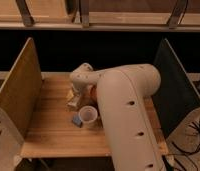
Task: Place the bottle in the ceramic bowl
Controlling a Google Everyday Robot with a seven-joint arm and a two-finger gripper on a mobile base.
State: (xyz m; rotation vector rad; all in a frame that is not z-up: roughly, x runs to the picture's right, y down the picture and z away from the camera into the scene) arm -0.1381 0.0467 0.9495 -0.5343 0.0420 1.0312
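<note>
The gripper [75, 102] hangs low over the wooden table [48, 132], at the left edge of the orange-red ceramic bowl [93, 93]. My arm covers most of the bowl, and only a thin orange sliver shows. A pale cream shape at the gripper [71, 95] looks like the bottle. I cannot tell whether it is held or lying on the table.
A translucent plastic cup [88, 115] stands just in front of the gripper, with a small blue-grey object [76, 120] at its left. A wooden side panel [18, 90] bounds the left and a dark panel [174, 90] the right. My arm [128, 115] hides the table's right half.
</note>
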